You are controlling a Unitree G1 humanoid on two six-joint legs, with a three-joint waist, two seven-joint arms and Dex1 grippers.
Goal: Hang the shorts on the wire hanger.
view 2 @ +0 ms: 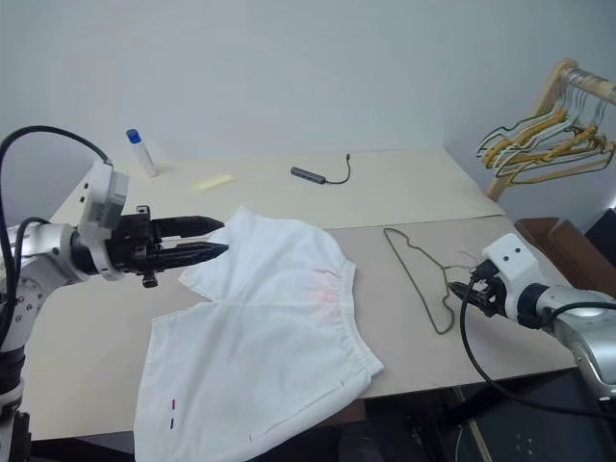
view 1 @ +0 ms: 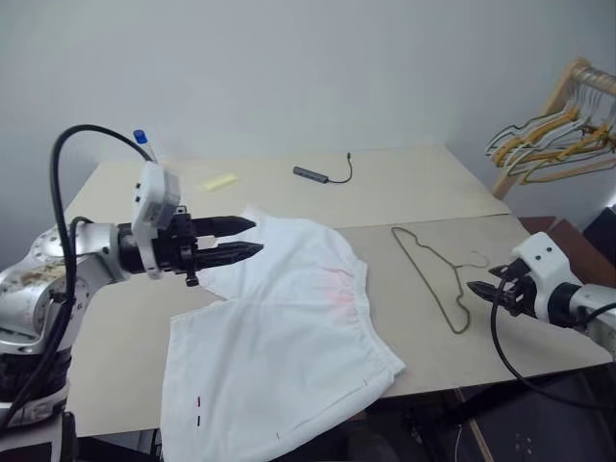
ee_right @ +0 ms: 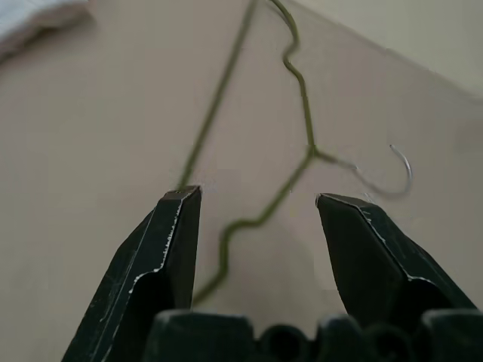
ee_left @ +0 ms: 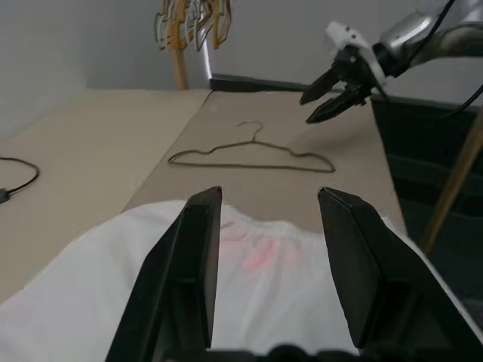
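The white shorts (view 1: 279, 346) lie spread flat on the table, their pink-tinted waistband toward the right and one leg hanging over the front edge. To their right the wire hanger (view 1: 430, 287) lies flat, its hook pointing right. My left gripper (view 1: 258, 236) hovers open above the shorts' far left corner, pointing right and holding nothing. My right gripper (view 1: 479, 284) is open just right of the hanger's hook, empty. In the right wrist view, the hanger (ee_right: 305, 105) lies beyond the spread fingers. The left wrist view looks over the shorts (ee_left: 264, 286) toward the hanger (ee_left: 253, 167).
A wooden rack with several hangers (view 1: 563, 135) stands off the table's far right corner. A black adapter with cable (view 1: 310, 173), a yellow strip (view 1: 219, 181) and a blue-capped bottle (view 1: 144, 144) lie along the table's back.
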